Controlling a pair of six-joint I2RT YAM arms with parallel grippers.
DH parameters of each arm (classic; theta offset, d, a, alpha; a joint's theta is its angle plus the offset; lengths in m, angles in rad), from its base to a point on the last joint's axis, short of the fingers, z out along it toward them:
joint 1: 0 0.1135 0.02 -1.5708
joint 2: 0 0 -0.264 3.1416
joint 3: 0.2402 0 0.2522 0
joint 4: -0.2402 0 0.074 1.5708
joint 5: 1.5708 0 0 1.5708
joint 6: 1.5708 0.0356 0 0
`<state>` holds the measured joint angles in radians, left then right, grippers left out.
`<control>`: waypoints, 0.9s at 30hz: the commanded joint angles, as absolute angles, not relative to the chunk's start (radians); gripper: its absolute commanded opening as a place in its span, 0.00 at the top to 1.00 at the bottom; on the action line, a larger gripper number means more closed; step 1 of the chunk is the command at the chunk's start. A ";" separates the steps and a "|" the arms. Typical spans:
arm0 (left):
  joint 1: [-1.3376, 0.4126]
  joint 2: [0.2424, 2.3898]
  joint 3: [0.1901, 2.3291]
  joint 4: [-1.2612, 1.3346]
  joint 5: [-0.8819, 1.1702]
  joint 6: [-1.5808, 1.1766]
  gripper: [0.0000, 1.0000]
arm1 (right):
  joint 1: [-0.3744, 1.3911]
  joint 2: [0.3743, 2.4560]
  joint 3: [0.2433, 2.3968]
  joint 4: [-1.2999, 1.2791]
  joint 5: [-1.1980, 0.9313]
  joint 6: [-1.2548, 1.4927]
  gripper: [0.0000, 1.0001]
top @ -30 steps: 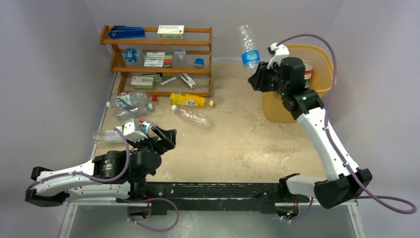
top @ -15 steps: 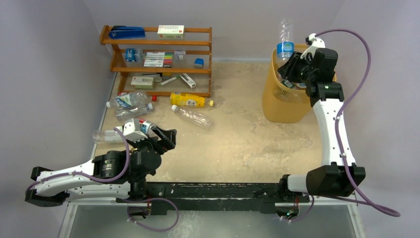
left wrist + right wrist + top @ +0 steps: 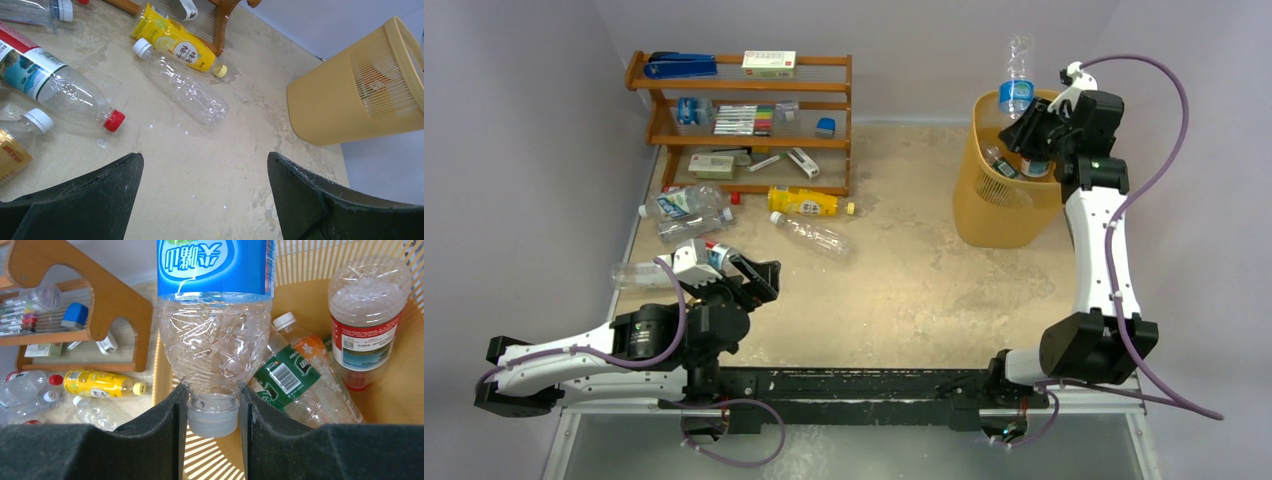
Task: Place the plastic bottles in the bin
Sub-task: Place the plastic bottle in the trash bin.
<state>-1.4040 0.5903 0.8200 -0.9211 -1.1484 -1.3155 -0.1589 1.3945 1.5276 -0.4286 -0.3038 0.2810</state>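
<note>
Nearest the arm bases, well to the left of the bin [image 3: 1009, 205], the left claw [image 3: 759, 272] hangs well above the surface [image 3: 904, 290]. Its jaws are spread wide with nothing between them. Just beyond it, also well left of the bin, a clear bottle with a red cap [image 3: 60, 87] and a landscape label lies on its side. Beside that is a bottle with a white cap [image 3: 35, 121] and an amber label. Farther on, roughly midway between that cluster and the bin, an unlabelled clear bottle [image 3: 185, 85] lies on its side. Just behind it a yellow bottle [image 3: 172, 42] lies at the foot of the wooden rack [image 3: 848, 130]. Two more clear bottles [image 3: 679, 203] lie at the rack's other foot, on the side away from the bin. The rack itself stands at the back of the surface, well left of the bin.

The bin stands upright on the far right part of the surface. The right claw [image 3: 212, 415] is over the bin's open mouth, its jaws closed on the neck and white cap of a clear blue-labelled bottle [image 3: 215, 315]. This bottle stands upside down, base uppermost, rising above the bin's rim. Inside the bin, a green-labelled bottle [image 3: 292, 372] lies on its side with a red-labelled bottle [image 3: 367, 325] beside it
</note>
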 commanded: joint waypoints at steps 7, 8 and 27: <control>-1.411 0.592 0.813 -0.896 -1.160 -1.297 0.06 | -0.197 1.410 1.609 -0.435 -0.330 0.288 0.41; -1.411 0.593 0.810 -0.892 -1.158 -1.297 0.06 | -0.199 1.409 1.610 -0.434 -0.329 0.290 0.38; -1.411 0.643 0.806 -0.851 -1.151 -1.291 0.03 | -0.140 1.284 1.595 -0.407 -0.479 0.267 0.20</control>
